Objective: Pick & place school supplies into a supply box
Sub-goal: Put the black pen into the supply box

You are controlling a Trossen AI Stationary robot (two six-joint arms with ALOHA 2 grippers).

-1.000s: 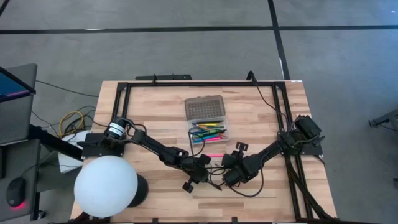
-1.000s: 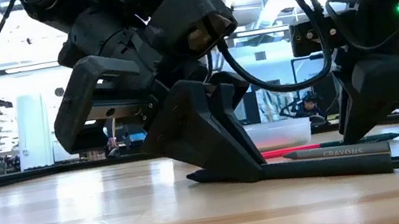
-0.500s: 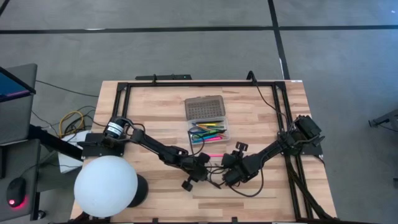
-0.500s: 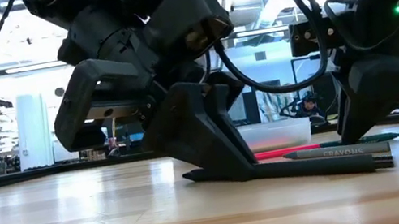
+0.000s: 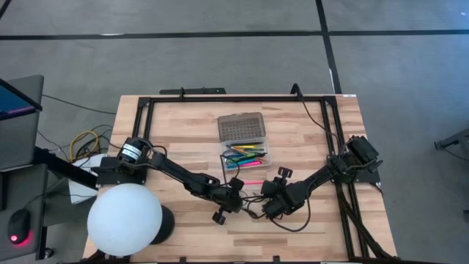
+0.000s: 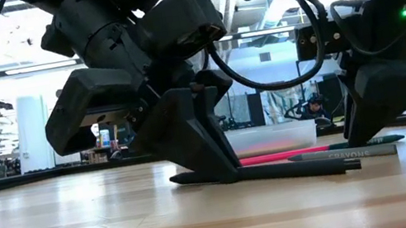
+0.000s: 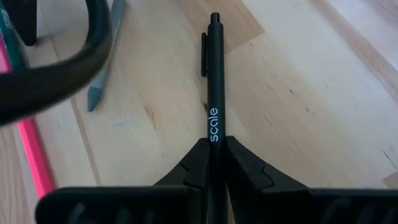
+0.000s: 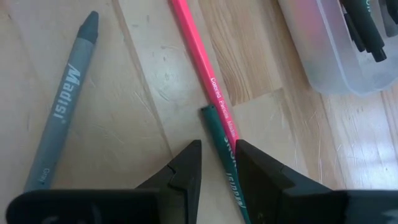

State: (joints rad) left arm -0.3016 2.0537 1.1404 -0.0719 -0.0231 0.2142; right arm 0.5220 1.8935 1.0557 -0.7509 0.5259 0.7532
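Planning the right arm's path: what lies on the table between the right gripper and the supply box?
In the right wrist view, a pink colored pencil and a dark green crayon lie between the right gripper and the supply box; otherwise bare wood.

Overhead looks straight down, low looks level across table (image 5: 183, 125), wrists close above.
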